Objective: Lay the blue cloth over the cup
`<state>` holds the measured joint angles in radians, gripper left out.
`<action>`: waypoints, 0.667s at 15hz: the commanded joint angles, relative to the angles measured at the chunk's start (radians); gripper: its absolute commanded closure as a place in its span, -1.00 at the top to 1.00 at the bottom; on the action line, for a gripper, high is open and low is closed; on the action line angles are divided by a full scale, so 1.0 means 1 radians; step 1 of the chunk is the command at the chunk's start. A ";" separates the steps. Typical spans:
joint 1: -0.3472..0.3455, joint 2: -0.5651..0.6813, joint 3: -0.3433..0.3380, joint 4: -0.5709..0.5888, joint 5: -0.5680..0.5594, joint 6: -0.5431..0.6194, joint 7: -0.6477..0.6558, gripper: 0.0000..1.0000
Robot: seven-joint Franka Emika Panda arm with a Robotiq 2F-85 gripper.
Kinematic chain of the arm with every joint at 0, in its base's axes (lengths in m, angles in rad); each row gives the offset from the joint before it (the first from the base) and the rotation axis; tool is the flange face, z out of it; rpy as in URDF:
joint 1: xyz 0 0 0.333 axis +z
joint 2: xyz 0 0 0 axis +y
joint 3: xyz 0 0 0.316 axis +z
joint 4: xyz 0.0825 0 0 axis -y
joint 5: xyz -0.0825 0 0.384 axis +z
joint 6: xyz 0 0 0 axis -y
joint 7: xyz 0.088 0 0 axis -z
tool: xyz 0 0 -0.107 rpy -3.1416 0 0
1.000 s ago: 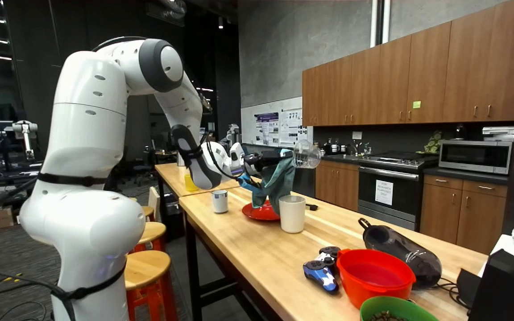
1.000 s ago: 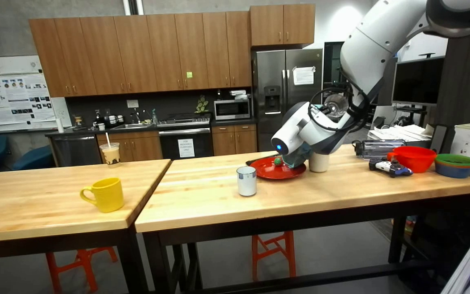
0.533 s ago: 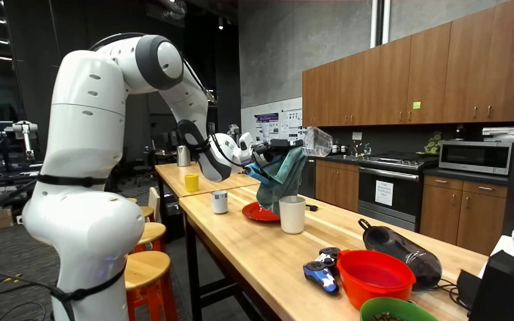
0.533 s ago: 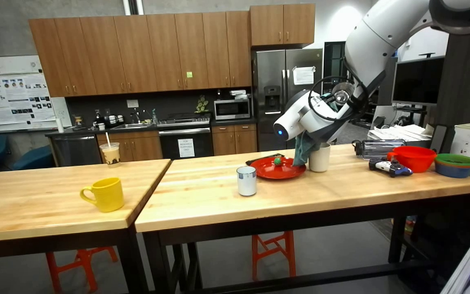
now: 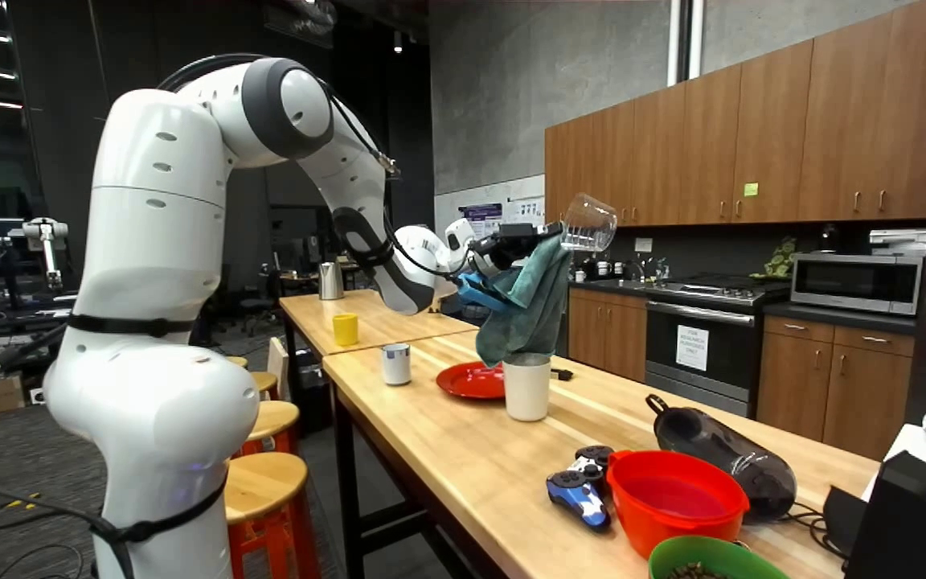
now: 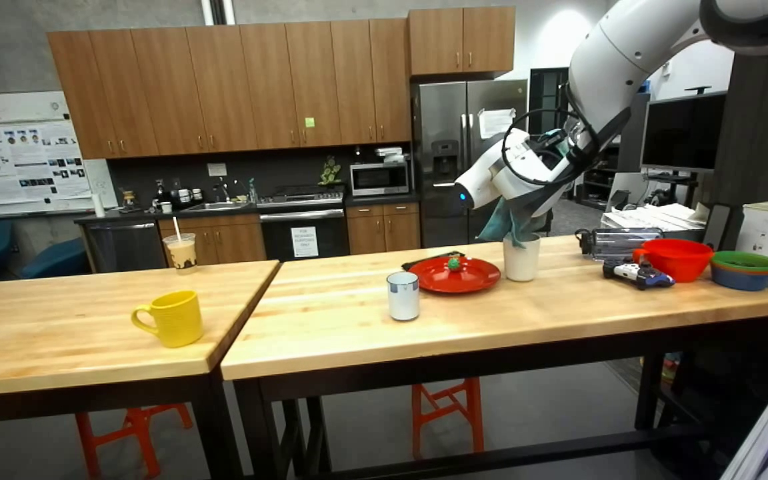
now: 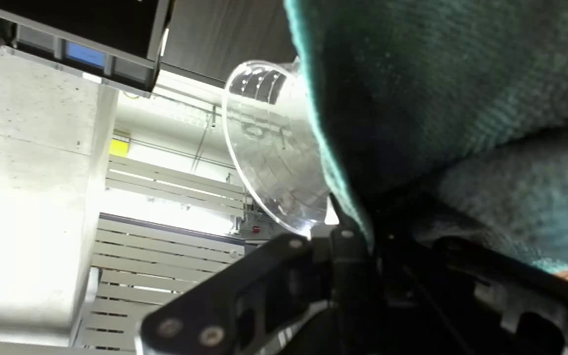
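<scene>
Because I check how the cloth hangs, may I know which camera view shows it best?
An exterior view: the cloth hangs there mostly unhidden, down toward the cup. In an exterior view, the arm covers much of it. The wrist view shows only a close, cropped, partly dark piece.

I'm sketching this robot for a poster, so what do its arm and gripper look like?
The glossy white arm of rounded segments has dark grey joint rings, black straps wrapped around it and a black cable along its top. A small round blue light glows at its wrist. The black, angular gripper has exposed linkages with silvery round screw heads.
</scene>
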<state>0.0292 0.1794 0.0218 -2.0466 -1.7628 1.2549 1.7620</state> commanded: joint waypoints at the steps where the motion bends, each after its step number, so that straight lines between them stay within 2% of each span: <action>1: -0.026 -0.037 -0.025 0.015 -0.012 -0.070 -0.036 -0.99; 7: -0.059 -0.080 -0.061 0.007 -0.017 -0.177 -0.045 -0.99; 10: -0.065 -0.080 -0.064 -0.011 -0.031 -0.174 -0.071 -0.99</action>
<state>-0.0282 0.1209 -0.0427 -2.0267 -1.7639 1.0805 1.7337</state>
